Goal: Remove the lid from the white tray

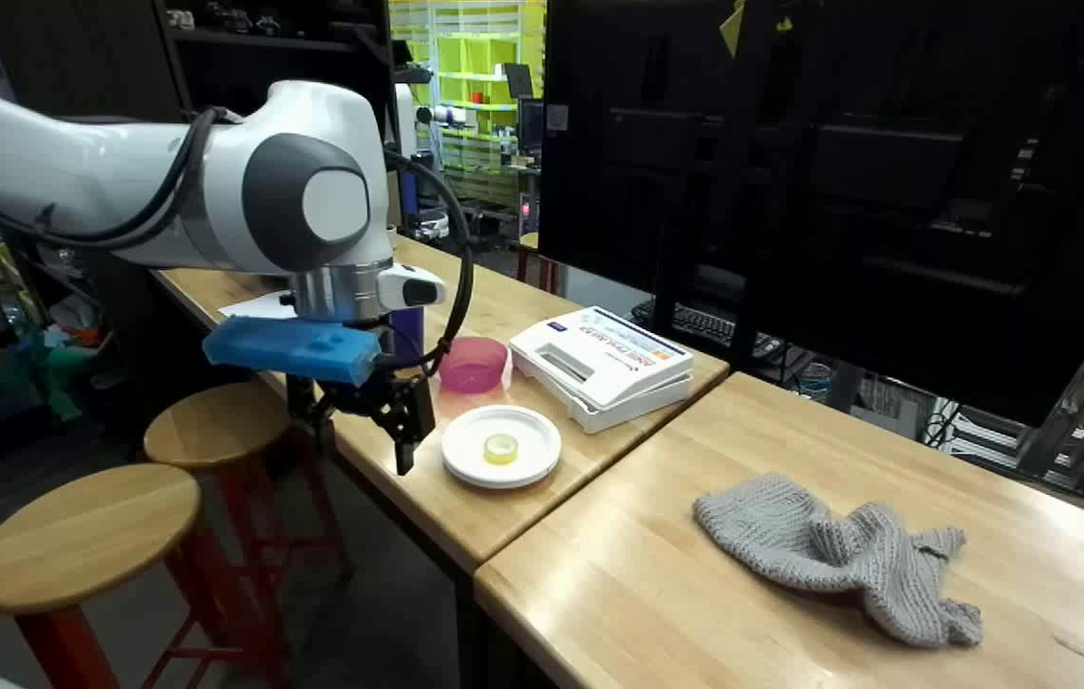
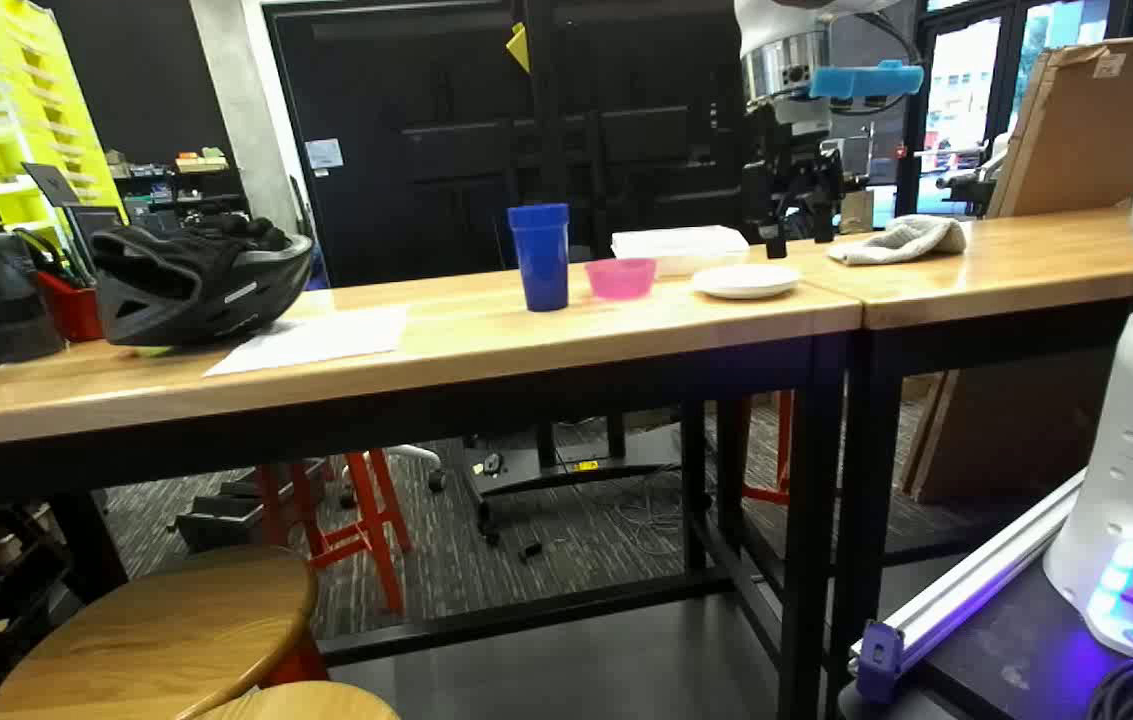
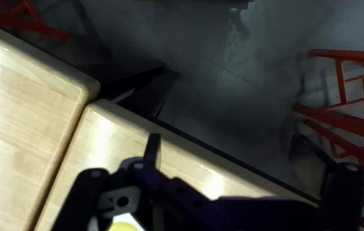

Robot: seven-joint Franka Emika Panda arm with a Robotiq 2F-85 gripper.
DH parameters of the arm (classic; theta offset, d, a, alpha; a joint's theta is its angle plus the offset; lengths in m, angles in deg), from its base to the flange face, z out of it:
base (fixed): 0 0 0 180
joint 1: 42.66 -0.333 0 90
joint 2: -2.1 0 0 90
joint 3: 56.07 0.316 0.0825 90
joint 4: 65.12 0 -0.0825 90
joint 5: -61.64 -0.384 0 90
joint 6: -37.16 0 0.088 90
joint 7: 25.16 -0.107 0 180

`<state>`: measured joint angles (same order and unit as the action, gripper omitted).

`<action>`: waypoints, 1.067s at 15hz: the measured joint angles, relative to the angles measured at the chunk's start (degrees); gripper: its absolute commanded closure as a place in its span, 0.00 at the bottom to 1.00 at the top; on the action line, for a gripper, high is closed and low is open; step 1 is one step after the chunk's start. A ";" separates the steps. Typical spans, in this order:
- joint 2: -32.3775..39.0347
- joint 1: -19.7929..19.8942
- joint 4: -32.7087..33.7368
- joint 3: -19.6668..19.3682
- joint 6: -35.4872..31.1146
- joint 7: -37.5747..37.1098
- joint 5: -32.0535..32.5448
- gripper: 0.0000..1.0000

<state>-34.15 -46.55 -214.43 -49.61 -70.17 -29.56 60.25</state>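
The white tray stands on the wooden table near the seam between the two tabletops, in front of a large black screen. The lid, white with printed text, a blue stripe and an orange patch, lies on top of it, with a gap along part of the side. In an exterior view the lid and tray are partly behind the bowl and plate. My gripper hangs at the table's front edge, apart from the tray. It is open and empty in the wrist view; an exterior view also shows it.
A white round plate with a yellow ring lies between gripper and tray. A pink bowl and blue cup stand nearby. A grey knitted cloth is on the adjoining table. A helmet and paper lie farther along.
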 measured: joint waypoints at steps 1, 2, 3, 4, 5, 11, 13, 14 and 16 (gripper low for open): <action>0.00 0.00 0.00 0.00 -0.01 0.00 0.00 0.00; 0.01 0.00 0.00 0.00 -0.01 0.00 0.00 0.00; 0.00 0.00 -0.09 0.00 -0.02 0.03 0.00 0.00; 0.00 -0.02 -0.29 0.00 -0.23 0.07 0.08 0.00; 0.00 -0.06 -0.48 0.02 -0.69 0.28 0.24 0.00; 0.04 -0.08 -0.51 1.62 -11.00 1.29 7.50 0.00; 0.43 -0.12 -0.43 2.19 -15.45 2.47 10.39 0.00; 0.93 -0.20 -0.31 2.27 -17.71 3.90 11.73 0.00; 2.36 -0.31 0.32 2.16 -21.03 7.75 14.24 0.00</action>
<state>-31.78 -46.86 -214.11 -47.45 -91.19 -21.80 74.48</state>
